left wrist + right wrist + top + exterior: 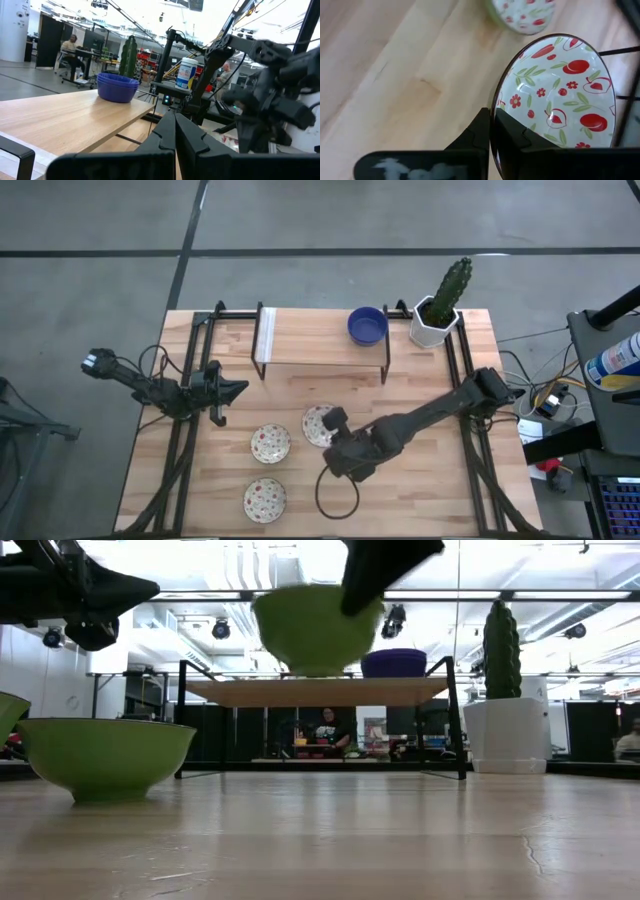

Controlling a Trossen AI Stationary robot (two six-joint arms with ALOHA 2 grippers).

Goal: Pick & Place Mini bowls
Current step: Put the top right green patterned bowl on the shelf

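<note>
Right gripper point(333, 423) clamps the rim of a cream, red-and-green-patterned mini bowl point(319, 425), lifted mid-carry; next, likely placement on the wooden shelf point(310, 335).

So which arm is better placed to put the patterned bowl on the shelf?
The right. Its gripper is shut on the rim of a patterned bowl, lifted off the table. The left gripper holds nothing.

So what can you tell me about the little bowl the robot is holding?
The held bowl is small, round and shallow, glossy like glazed ceramic. Inside it is cream-white with red fruit, tiny red flowers and green leaves; the low view shows its outside green. The right end effector pinches its rim, lifting it off the table, tilted, near two matching bowls.
</note>
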